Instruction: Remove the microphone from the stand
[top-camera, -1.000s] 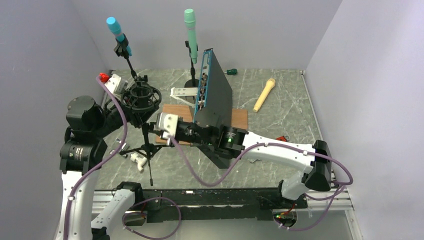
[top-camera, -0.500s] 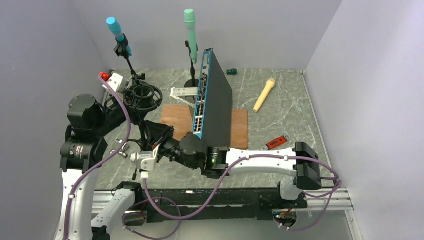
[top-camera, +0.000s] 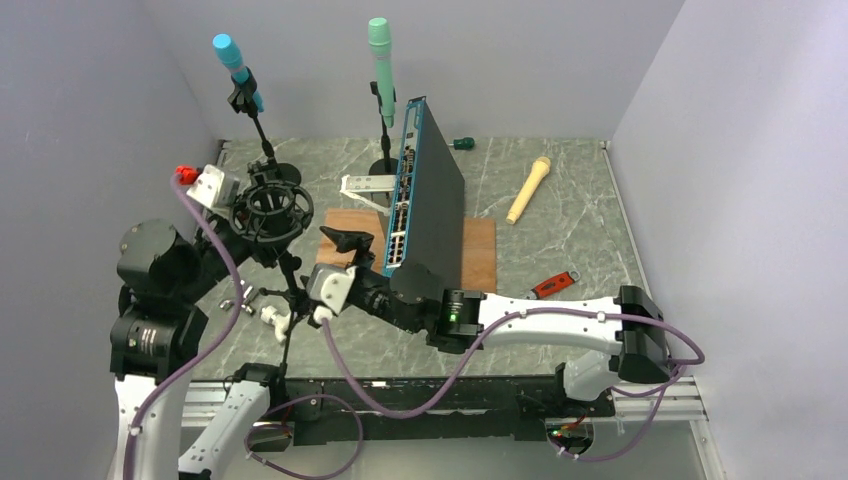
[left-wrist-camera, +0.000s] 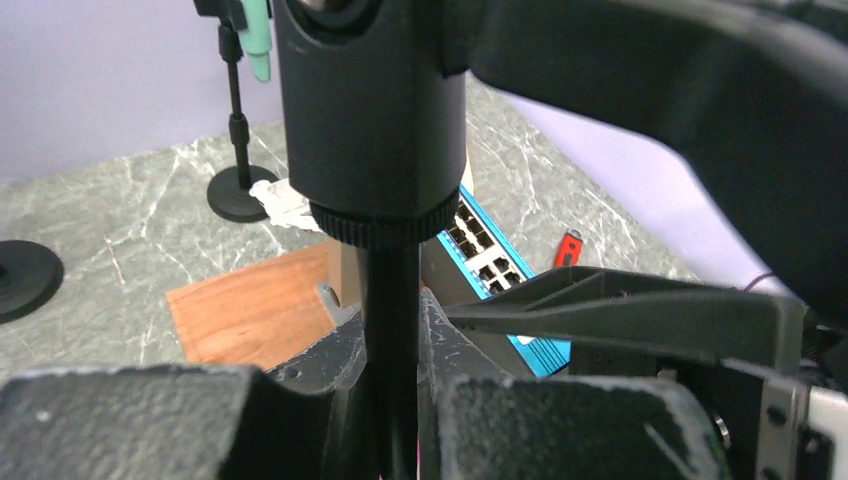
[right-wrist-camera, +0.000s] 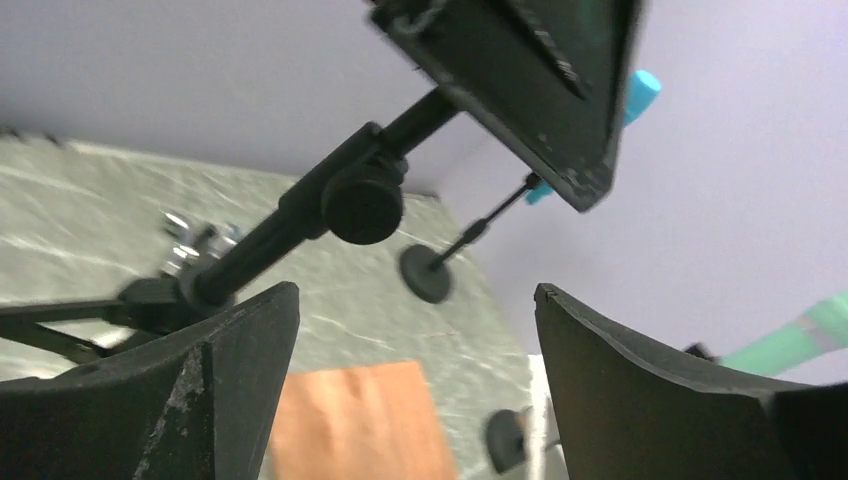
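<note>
While the left gripper (left-wrist-camera: 390, 400) is clenched on the stand (left-wrist-camera: 390, 290), the empty mic (top-camera: 268, 208) mount sits roughly upright on top, just far-left of the right gripper (top-camera: 320, 266) (fingers spread, grasping nothing), the free arm.

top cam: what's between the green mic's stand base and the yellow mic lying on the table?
The blue-faced network switch, standing on edge, sits between the stand base and the yellow mic. The top external view shows it plainly.
</note>
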